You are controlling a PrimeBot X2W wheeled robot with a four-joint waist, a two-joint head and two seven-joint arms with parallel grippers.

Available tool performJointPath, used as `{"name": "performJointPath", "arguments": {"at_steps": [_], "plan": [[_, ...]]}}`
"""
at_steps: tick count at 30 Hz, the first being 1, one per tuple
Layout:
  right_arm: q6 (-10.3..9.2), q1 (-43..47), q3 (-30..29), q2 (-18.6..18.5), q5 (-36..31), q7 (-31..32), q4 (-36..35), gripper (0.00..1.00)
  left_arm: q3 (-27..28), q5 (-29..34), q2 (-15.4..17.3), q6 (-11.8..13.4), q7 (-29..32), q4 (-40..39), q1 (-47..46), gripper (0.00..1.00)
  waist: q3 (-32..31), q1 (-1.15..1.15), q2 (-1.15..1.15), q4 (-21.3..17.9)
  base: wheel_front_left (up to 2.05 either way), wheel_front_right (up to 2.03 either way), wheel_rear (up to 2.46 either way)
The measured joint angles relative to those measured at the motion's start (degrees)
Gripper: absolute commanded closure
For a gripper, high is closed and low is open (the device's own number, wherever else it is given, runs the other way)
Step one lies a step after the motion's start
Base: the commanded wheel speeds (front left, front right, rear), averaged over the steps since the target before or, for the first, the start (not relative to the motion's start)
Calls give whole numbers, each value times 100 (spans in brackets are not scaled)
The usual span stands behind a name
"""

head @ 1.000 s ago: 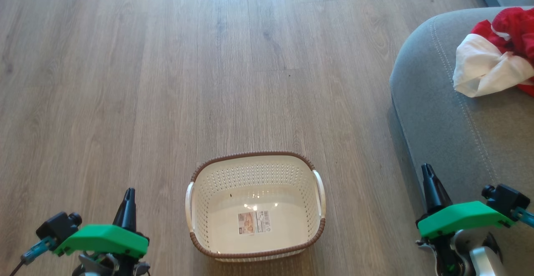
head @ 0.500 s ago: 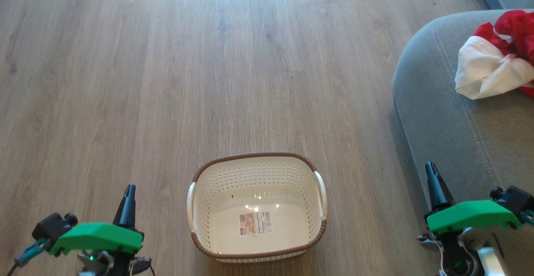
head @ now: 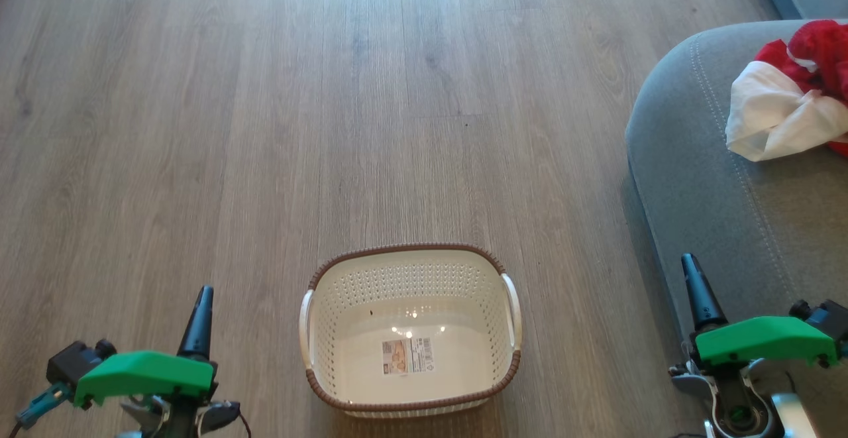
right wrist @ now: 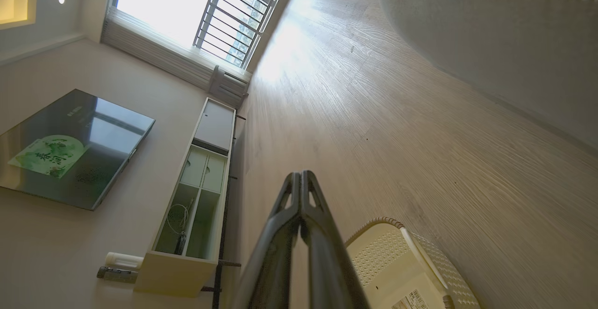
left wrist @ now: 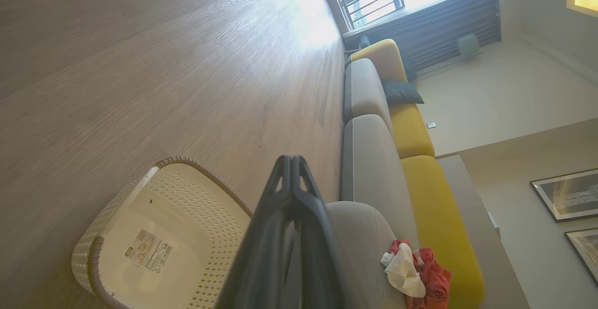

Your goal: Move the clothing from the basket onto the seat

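Both of my grippers are pinched closed with nothing between the fingers. The left gripper [head: 201,312] sits at the near left over the floor [head: 265,126], and the right gripper [head: 695,292] sits at the near right by the rounded edge of the seat [head: 702,213].

The basket [head: 411,252] stands upright on the floor between them, mouth up, its long axis running left to right from handle to handle. Nothing lies in it but the label [head: 406,356].

The clothing [head: 772,116] lies in a crumpled heap on the seat at the far right, well apart from the basket. I judge it light, limp and thin. It would sag and trail if lifted, and it has no stiff edge to grip. The best hold looks like a raised fold, such as the twisted ridge of the white piece on the heap's near-left side.

The picture's right edge cuts the heap off, so its long axis is a guess. It seems to run from near left to far right, with the red pieces [head: 818,47] bunched on the far side.
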Motion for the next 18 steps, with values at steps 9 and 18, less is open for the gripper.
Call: {"name": "performJointPath", "arguments": {"at_steps": [9,18], "plan": [[0,0,-43,0,619,116,-70,100,42,-523,-4,-4,148,-94,-1,100,-17,0,0,28,0,0,0],[0,0,-103,0,1232,261,-127,100,65,-1058,-12,-47,291,-181,-1,100,-35,0,0,56,0,0,0]]}}
